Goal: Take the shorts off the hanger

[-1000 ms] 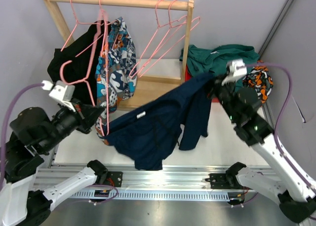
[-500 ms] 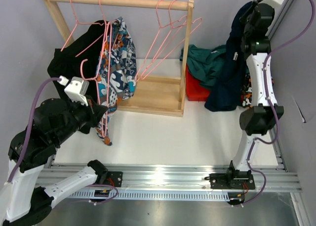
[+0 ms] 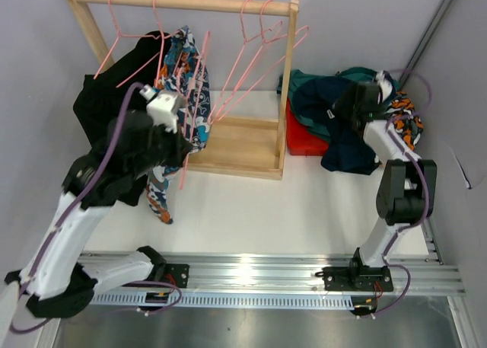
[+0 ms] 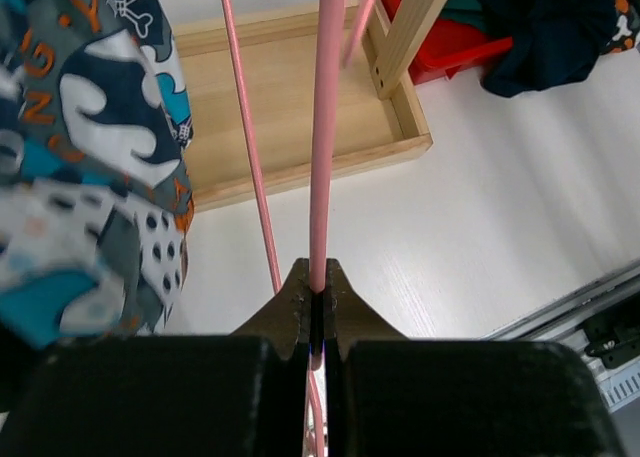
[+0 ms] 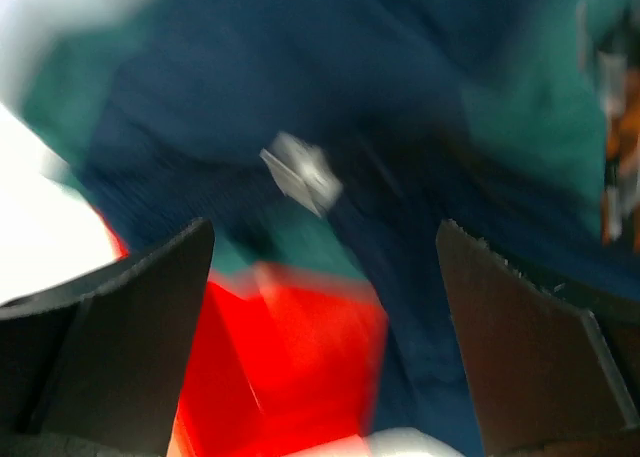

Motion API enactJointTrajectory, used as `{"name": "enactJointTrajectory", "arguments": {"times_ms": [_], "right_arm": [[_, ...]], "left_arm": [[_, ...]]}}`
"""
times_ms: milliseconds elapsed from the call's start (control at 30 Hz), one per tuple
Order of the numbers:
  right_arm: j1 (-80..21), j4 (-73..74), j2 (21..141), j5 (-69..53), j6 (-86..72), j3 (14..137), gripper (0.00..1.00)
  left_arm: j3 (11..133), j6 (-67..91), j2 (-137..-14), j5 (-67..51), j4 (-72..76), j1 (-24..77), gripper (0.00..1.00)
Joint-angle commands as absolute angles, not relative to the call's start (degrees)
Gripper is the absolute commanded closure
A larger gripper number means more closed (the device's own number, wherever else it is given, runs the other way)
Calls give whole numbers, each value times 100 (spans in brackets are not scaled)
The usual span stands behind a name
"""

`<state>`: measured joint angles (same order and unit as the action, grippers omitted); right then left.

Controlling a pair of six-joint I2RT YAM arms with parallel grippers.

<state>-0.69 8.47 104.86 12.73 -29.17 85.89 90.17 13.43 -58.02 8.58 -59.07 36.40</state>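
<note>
Clamping left gripper [image 4: 317,280] tight on a pink hanger [image 4: 326,127] beside patterned shorts [image 4: 80,177] on the rack [image 3: 183,1]; holding right gripper [image 5: 322,239] wide, empty, over navy shorts [image 5: 250,107] heaped on a red bin [image 3: 304,142].

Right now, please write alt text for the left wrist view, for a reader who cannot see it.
The left fingers are shut on a thin pink hanger that runs straight up the frame. Blue-orange-white patterned shorts hang at the left, a wooden rack base sits behind on the white table, and navy shorts lie over a red bin at top right.
</note>
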Motion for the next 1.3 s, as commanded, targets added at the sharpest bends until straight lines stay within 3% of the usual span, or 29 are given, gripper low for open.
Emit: {"name": "enactJointTrajectory", "arguments": {"times_ms": [0, 133, 367, 700, 933, 1067, 1100, 1267], "right_arm": [[-167, -342, 8932, 897, -3673, 6889, 0], [-342, -703, 7561, 800, -3858, 5437, 1], [-597, -361, 5478, 756, -3648, 4238, 1], [-633, 439, 3771, 660, -3516, 3797, 0], [-668, 606, 3253, 343, -3735, 3428, 0], [-694, 650, 3225, 307, -3674, 3366, 0], [-703, 676, 3269, 342, -3639, 3436, 1], [-808, 809, 3778, 334, -3516, 3674, 0]], "left_arm": [[9744, 967, -6625, 379, -5371, 3227, 100], [10580, 853, -7574, -237, -5352, 2673, 100], [13586, 800, -9517, -545, -5986, 2356, 100], [14009, 1344, -10493, -958, -5423, 2189, 99], [14265, 1503, -11048, -932, -5282, 2118, 79], [13704, 1415, -10629, -949, -5458, 2118, 72], [13258, 1389, -10417, -932, -5362, 2127, 63], [11500, 1301, -8950, -730, -4826, 2118, 34]]}}
